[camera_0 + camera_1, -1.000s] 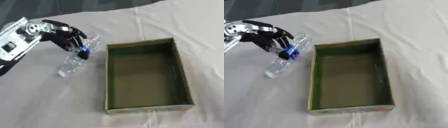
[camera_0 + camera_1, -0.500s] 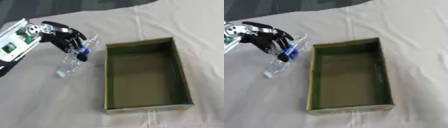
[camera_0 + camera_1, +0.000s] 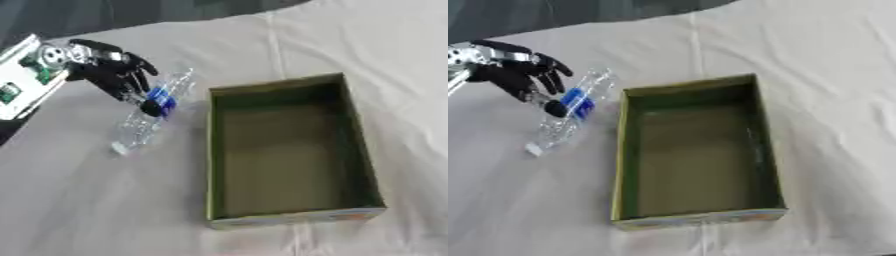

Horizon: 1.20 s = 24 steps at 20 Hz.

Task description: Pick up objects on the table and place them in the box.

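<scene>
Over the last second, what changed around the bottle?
Little. The left hand shifted slightly to the left along the clear bottle, its fingers curled over the blue label; it is not lifted yet. The bottle lies in about the same spot on the white cloth, left of the empty box.

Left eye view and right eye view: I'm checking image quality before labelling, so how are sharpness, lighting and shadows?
Left eye view: soft all over, the clear bottle smeared, only its blue label distinct; left hand dark with little detail. Right eye view: even light, no glare on the white cloth; the box interior is shadowed and dim.
</scene>
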Available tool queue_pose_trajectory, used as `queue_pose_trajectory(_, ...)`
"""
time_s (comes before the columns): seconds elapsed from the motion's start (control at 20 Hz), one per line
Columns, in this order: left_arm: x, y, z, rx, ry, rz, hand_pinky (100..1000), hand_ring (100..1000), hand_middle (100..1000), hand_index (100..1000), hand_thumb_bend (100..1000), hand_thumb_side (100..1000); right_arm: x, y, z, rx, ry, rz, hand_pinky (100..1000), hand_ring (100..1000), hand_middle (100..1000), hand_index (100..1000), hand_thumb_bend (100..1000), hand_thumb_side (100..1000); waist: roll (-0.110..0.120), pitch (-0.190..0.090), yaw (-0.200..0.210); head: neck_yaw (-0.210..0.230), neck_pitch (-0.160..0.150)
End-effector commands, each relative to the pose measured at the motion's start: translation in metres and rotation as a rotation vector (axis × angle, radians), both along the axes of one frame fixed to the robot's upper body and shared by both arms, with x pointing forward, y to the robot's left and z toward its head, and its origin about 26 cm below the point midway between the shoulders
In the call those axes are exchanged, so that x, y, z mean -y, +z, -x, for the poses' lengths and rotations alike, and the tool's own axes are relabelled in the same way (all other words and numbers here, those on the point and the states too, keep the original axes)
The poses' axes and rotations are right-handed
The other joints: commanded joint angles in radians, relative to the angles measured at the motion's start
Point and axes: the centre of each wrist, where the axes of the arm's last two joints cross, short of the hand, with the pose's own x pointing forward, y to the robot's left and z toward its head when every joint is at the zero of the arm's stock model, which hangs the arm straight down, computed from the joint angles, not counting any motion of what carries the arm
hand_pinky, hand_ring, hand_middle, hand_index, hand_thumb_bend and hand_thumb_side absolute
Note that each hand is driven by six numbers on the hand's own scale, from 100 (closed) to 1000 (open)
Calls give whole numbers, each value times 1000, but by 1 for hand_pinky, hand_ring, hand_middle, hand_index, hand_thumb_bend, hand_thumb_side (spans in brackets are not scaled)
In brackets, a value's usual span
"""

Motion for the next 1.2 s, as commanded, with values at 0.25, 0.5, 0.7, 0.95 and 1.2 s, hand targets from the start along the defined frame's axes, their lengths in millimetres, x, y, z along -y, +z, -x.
queue_pose_trajectory(0.25, -6, 21, -5, 69, 14, -10, 664, 794, 693, 953, 1000, 526, 2, 10, 2, 28, 1, 25, 694, 774, 890, 738, 386, 1000, -9, -11, 2, -8, -4)
queue_pose_trajectory(0.5, -4, 16, -12, 66, 22, -8, 664, 794, 694, 951, 1000, 526, 3, 9, 2, 26, 0, 25, 694, 775, 890, 738, 386, 1000, -9, -12, 1, -9, -4)
queue_pose_trajectory(0.7, -2, 9, -19, 51, 23, -8, 664, 795, 697, 951, 1000, 527, 3, 10, 2, 28, 0, 27, 694, 774, 890, 737, 389, 1000, -9, -11, -4, -10, -4)
queue_pose_trajectory(0.95, -3, 4, -24, 43, 25, -11, 664, 795, 698, 951, 1000, 530, 3, 10, 2, 29, 0, 29, 694, 775, 891, 737, 390, 1000, -8, -9, -9, -11, -4)
queue_pose_trajectory(1.2, -1, -2, -27, 26, 12, -9, 661, 790, 707, 949, 1000, 535, 0, 10, 1, 19, 12, 28, 696, 781, 897, 748, 384, 1000, -5, -6, -10, -13, -4)
